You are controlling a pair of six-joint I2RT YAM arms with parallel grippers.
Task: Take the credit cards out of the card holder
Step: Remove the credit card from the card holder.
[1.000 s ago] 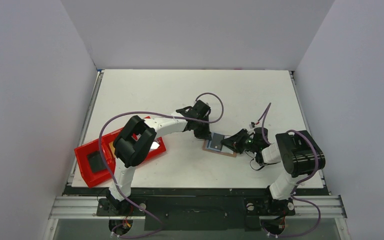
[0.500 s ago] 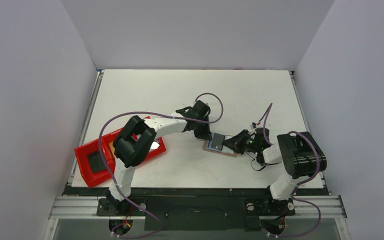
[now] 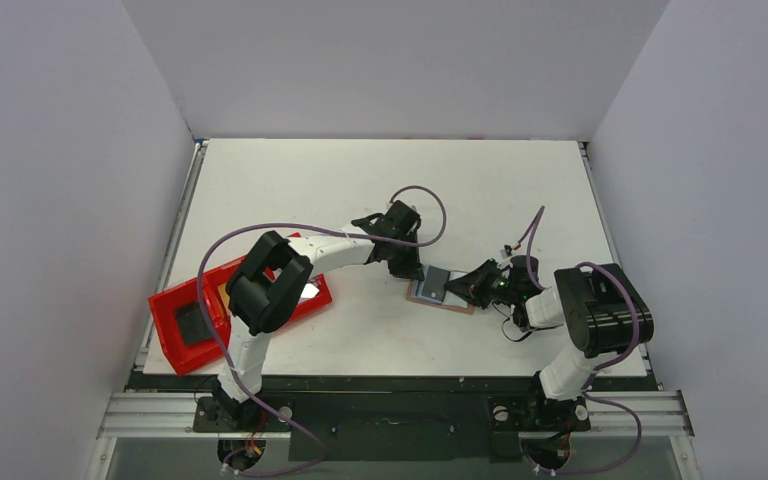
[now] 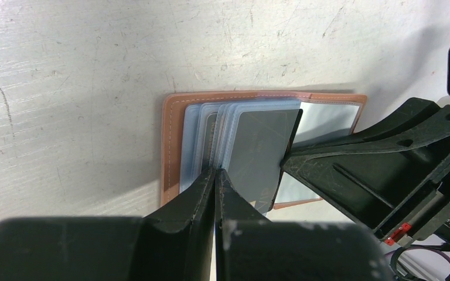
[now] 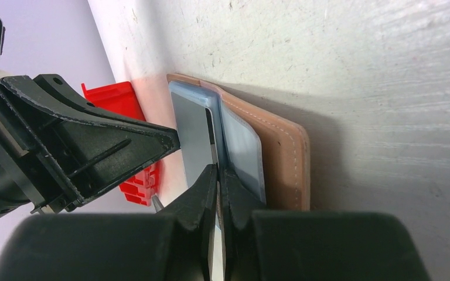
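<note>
1. Right of centre on the table [image 3: 360, 190], the card holder [image 4: 173, 146] lies open and flat with its tan leather down. Pale blue sleeves [image 4: 196, 140] fan up from its spine.
2. Left gripper [image 4: 215, 172]: fingers drawn narrow, tips closed on the edge of the fanned sleeves. It reads as a pinch on the holder's inner leaves, not on a bare card.
3. Right gripper [image 5: 218, 170]: fingers narrow, clamped on the edge of one grey card [image 4: 261, 146] that stands partly out of its sleeve.
4. Risk: the card drags its sleeve along. A tight pocket would cause this, and the whole holder would then lift or slide right with the pull.
5. Risk: the left pinch slips off the thin plastic, leaving nothing to anchor the holder.
6. Risk: the two grippers' tips sit about a card's width apart over the holder. A crooked pull could knock them together or bend the card.
7. Risk: the right gripper has only a thin edge of the card, which could pop free mid-pull.
8. Position: the holder lies between the two grippers and under their tips, left gripper at its far-left side, right gripper at its right. The red tray [image 3: 165, 330] sits well apart to the left.
</note>
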